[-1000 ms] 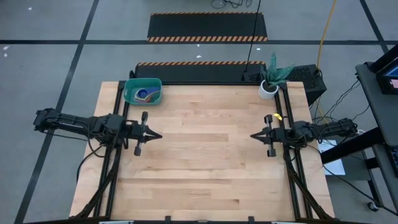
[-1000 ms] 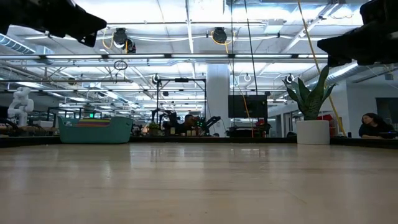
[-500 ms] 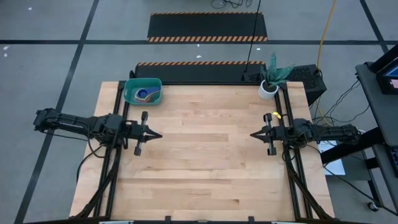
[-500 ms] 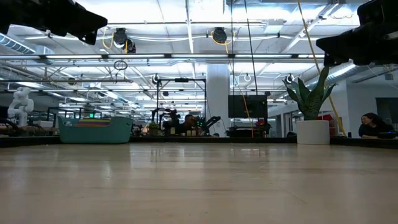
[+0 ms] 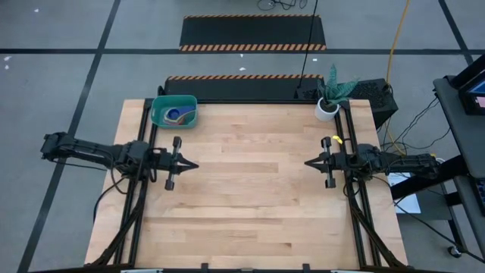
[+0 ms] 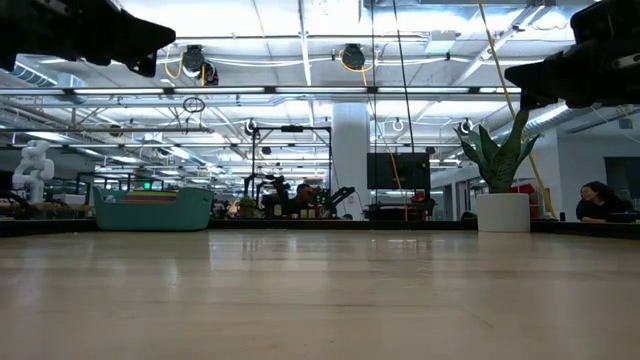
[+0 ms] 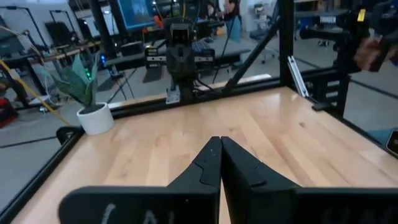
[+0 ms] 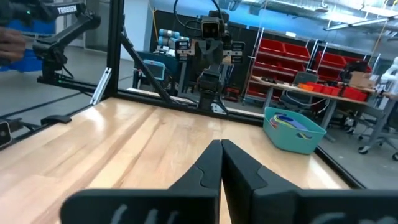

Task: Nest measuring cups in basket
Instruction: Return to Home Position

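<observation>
The left gripper [image 5: 194,164] hangs over the left side of the pale wooden table [image 5: 250,197]. It points toward the middle. In the left wrist view its two dark fingers [image 7: 210,163] are pressed together, and there is nothing between them.

Past it, in the far left corner of the table, sits the teal plastic basket [image 5: 158,112] with round corners and low walls. The small plastic measuring cups [image 5: 175,115] are inside it, all in one little pile. A blue one shows on top, with bits of other colours around it. I cannot count them.

I see no cup lying out on the wood.

The right gripper [image 5: 308,163] hangs over the right side and points back at the left one. It is squeezed closed too, and holds nothing. Behind it, at the far right corner, stands a small white plant pot [image 5: 326,110] with green leaves.

I think the nesting job is done, and this step is just the arms going to rest. The next move needs very little: both arms settle, and nothing bumps the basket.
</observation>
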Robot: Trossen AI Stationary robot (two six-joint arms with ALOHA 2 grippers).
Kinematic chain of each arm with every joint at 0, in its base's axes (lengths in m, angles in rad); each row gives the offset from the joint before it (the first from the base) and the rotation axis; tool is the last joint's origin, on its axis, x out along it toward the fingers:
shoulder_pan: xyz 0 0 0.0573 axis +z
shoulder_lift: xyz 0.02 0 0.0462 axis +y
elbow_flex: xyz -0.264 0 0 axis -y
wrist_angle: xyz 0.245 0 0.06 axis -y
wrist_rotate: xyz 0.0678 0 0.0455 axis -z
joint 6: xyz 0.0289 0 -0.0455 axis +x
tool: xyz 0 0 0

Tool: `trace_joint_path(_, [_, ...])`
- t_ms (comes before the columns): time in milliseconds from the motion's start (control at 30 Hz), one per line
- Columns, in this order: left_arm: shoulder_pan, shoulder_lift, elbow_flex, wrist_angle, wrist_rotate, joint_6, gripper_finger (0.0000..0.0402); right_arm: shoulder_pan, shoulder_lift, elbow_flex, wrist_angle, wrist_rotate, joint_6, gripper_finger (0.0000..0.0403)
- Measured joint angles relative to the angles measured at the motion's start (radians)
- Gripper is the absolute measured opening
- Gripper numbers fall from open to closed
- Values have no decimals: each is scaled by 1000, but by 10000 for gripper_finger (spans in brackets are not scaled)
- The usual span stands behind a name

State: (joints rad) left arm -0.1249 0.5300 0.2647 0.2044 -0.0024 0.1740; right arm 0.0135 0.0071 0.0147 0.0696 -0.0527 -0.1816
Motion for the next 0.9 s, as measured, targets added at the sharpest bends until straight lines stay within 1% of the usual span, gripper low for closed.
trace_joint_path(167, [0, 0, -55, 33, 1, -32, 13, 0, 2, 0, 10, -1, -13, 0])
trace_joint_path(300, [0, -2, -82, 35, 3, -44, 5, 0, 2, 0, 9, -1, -14, 0])
trace_joint_path(500, [0, -2, -87, 33, 4, -48, 10, 0, 2, 0, 8, -1, -14, 0])
trace_joint_path(667, [-16, -2, -88, 33, 12, -42, 4, 0, 2, 0, 8, -1, -14, 0])
trace_joint_path(800, [-35, -2, -89, 33, -41, -46, 4, 0, 2, 0, 9, -1, -14, 0])
trace_joint_path(900, [-51, -2, -89, 33, -62, -45, 3, 0, 2, 0, 8, -1, -14, 0])
